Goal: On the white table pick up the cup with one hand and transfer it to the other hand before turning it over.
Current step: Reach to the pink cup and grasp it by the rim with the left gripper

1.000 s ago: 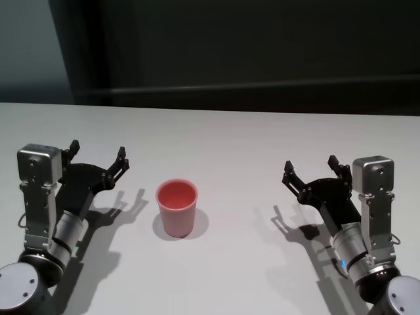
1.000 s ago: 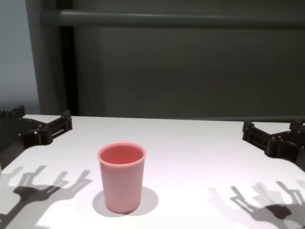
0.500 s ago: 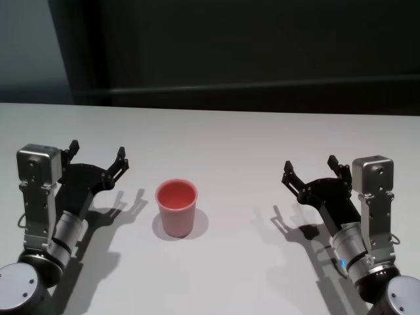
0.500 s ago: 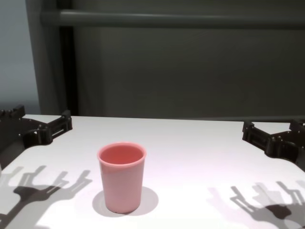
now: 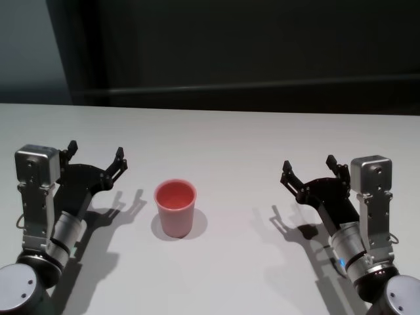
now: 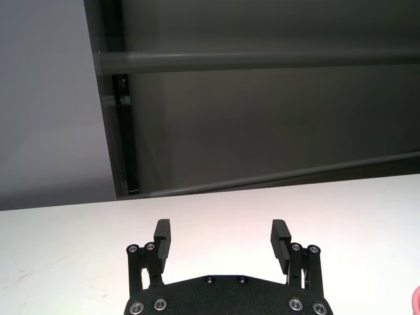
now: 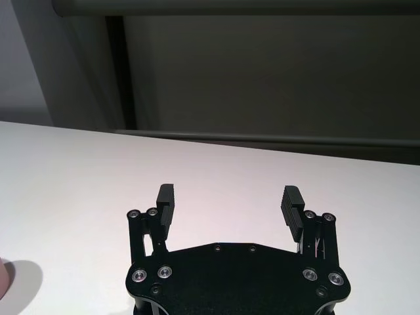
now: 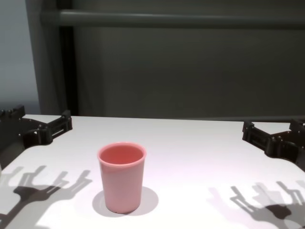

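Observation:
The pale pink cup (image 5: pixel 175 207) stands upright, mouth up, on the white table (image 5: pixel 223 138), between my two arms; it also shows in the chest view (image 8: pixel 121 177). My left gripper (image 5: pixel 96 149) is open and empty, hovering to the cup's left, apart from it. My right gripper (image 5: pixel 308 163) is open and empty, farther off to the cup's right. The left wrist view shows the left gripper (image 6: pixel 222 230) with nothing between its jaws. The right wrist view shows the right gripper (image 7: pixel 229 193) likewise empty. An edge of the cup (image 7: pixel 3 275) shows in the right wrist view.
A dark wall with a horizontal rail (image 8: pixel 171 19) stands behind the table's far edge. Shadows of both grippers lie on the tabletop near the front (image 8: pixel 43 186).

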{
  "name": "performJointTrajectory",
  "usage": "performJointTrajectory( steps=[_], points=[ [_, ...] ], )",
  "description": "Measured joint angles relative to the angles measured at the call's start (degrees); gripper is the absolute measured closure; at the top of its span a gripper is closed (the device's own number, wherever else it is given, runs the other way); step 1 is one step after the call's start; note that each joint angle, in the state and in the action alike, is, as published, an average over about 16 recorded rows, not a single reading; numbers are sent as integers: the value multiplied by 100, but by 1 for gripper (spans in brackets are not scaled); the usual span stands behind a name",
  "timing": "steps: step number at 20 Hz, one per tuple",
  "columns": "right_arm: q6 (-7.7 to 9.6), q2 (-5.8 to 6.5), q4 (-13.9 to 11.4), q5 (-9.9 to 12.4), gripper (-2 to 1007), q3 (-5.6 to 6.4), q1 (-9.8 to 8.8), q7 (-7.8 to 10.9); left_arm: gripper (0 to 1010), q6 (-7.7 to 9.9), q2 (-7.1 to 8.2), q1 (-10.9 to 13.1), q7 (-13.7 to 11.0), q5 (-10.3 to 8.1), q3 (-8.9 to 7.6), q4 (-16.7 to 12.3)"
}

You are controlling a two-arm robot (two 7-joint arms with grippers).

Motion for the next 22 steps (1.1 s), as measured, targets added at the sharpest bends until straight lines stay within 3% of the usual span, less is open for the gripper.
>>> performJointTrajectory(
  steps=[6,11,15,22],
  points=[
    [0,0,0,0,3,0,0,0,7,14,99,15,-195,11,-56,-56],
    [0,0,0,0,3,0,0,0,7,68,299,36,-482,78,-131,-167],
    [0,0,0,0,3,0,0,0,7,129,572,35,-787,214,-164,-305],
    [0,0,0,0,3,0,0,0,7,254,1208,-55,-1371,611,-76,-581]
  ],
)
